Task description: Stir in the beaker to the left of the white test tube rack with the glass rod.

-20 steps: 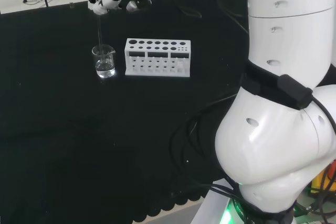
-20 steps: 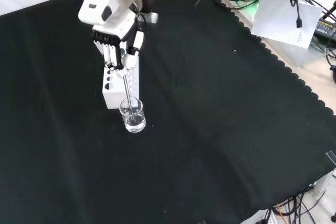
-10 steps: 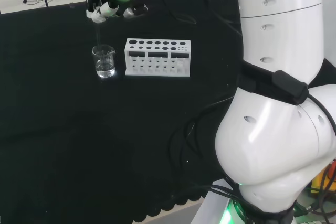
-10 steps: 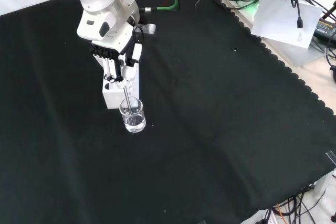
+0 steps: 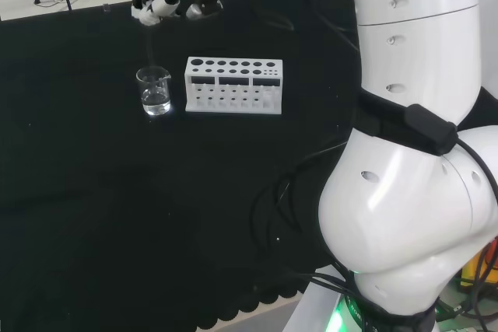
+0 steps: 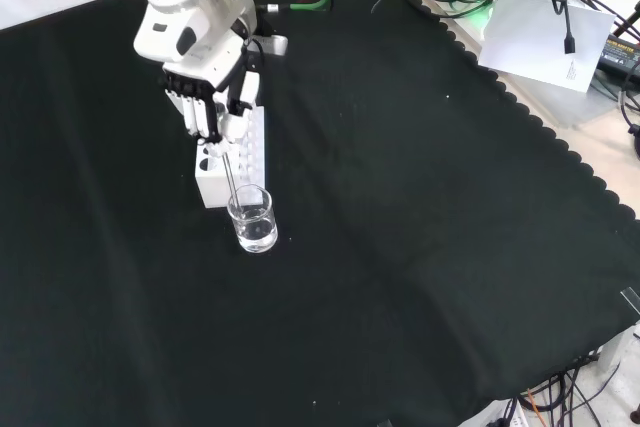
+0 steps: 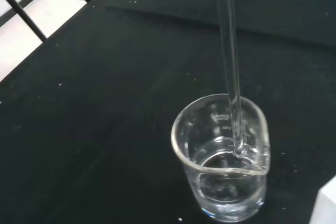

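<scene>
Fingers (image 6: 212, 117): curled round the top of the glass rod (image 7: 231, 72), pinching it. Hand (image 6: 205, 87): above the beaker. Rod: upright, lower end inside the beaker (image 7: 223, 156), above the clear liquid. Beaker: on the bench (image 6: 420, 207), at the rack's 9 o'clock in the head view. Markings: none legible.

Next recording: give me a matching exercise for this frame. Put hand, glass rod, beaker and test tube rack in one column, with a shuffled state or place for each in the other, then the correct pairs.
Things:
1. hand
2. glass rod
3. beaker
4. test tube rack

States or places:
A. white, with its holes empty, on the black cloth
B. clear, holding a little clear liquid
C. above the beaker, fingers curled round the rod's top
D. hanging down, lower end inside the beaker

Pairs: 1-C, 2-D, 3-B, 4-A
</scene>
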`<state>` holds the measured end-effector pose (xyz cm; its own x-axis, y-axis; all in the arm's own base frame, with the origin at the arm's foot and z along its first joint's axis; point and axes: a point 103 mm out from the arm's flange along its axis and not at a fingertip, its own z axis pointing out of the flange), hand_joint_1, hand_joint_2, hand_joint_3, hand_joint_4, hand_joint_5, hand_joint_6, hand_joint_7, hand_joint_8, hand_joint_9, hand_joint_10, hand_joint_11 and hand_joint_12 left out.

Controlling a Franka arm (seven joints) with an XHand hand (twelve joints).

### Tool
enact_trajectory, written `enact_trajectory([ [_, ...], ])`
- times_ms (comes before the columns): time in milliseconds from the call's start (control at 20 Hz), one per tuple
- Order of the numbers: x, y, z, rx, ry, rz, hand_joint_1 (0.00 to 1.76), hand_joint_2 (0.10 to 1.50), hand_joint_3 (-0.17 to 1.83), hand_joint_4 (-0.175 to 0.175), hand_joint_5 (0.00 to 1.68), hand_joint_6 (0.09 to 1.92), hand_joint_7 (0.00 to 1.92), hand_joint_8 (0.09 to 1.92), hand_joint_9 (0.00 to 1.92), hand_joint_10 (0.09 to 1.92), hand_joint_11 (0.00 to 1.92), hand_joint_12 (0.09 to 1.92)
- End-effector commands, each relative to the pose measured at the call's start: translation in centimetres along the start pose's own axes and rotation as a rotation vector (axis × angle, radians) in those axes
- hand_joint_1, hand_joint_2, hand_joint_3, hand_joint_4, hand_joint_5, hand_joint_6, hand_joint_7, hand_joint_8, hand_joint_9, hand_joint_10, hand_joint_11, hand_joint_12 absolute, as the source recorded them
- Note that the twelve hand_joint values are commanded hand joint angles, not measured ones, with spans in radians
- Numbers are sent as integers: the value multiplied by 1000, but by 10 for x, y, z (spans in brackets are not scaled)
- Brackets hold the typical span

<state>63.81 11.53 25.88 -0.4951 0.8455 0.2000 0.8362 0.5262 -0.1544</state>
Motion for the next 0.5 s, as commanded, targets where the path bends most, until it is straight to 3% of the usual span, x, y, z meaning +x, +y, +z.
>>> enact_trajectory([
  [50,-11,-13,-3,3,-3,30,1301,1080,-39,-175,1213,294,1073,1185,1543,1032,1573,931],
  [500,27,-26,13,38,-5,15,1301,1079,-37,-175,1214,292,1073,1185,1544,1032,1575,934],
])
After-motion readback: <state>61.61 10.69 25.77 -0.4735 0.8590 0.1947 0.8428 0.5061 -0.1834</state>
